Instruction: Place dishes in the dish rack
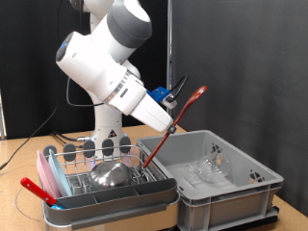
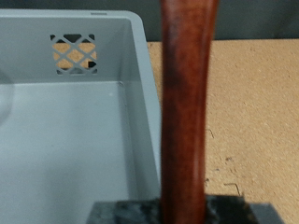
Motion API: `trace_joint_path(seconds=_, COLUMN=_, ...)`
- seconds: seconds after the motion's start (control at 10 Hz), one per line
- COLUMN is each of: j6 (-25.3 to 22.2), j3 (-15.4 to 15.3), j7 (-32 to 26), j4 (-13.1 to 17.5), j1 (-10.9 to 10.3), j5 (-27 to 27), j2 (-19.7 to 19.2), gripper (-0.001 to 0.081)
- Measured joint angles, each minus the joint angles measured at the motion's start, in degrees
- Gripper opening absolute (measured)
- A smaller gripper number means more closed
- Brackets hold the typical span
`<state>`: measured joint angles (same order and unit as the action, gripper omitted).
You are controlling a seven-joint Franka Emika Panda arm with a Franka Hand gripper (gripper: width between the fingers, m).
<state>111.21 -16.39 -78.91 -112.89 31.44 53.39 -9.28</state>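
Observation:
My gripper point(image 1: 169, 112) is shut on a long red-brown utensil point(image 1: 183, 108) and holds it slanted. The utensil's lower end reaches down to the right end of the dish rack point(image 1: 72, 154), beside the steel bowl point(image 1: 109, 174) that lies in the rack. Its upper end sticks up to the exterior view's right. In the wrist view the utensil's handle point(image 2: 187, 103) runs straight through the picture, with the dark fingers point(image 2: 126, 213) at its base. Clear glass pieces point(image 1: 207, 171) lie in the grey bin.
The deep grey plastic bin point(image 1: 252, 183) stands right of the rack and shows in the wrist view point(image 2: 140, 112) too. Pink and blue flat pieces point(image 1: 50, 175) and a red handle point(image 1: 37, 190) sit at the rack's left end. The wooden table point(image 2: 257, 121) lies around them.

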Motion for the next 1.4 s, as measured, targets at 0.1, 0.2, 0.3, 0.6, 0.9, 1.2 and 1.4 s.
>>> trace_joint_path(seconds=0.1, j6=-2.42, j3=0.0, j7=-1.75, j4=-0.02, j1=0.35, j5=1.39, j2=-0.1, gripper=0.009)
trace_joint_path(seconds=0.2, j6=-4.71, j3=0.02, j7=-4.09, j4=0.03, j1=0.87, j5=3.39, j2=-0.43, gripper=0.009)
trace_joint_path(seconds=0.3, j6=-6.29, j3=0.04, j7=-6.81, j4=0.29, j1=1.45, j5=5.54, j2=-1.22, gripper=0.009)
trace_joint_path(seconds=0.6, j6=-13.55, j3=0.19, j7=-9.41, j4=4.01, j1=3.55, j5=8.14, j2=-7.38, gripper=0.009)
trace_joint_path(seconds=0.9, j6=-15.15, j3=0.34, j7=-9.16, j4=7.03, j1=3.96, j5=7.65, j2=-12.67, gripper=0.009)
trace_joint_path(seconds=1.2, j6=-15.88, j3=0.34, j7=-7.42, j4=8.56, j1=3.56, j5=4.0, j2=-15.9, gripper=0.009)
trace_joint_path(seconds=1.4, j6=-15.44, j3=0.31, j7=-7.1, j4=8.6, j1=2.77, j5=2.08, j2=-17.55, gripper=0.009)
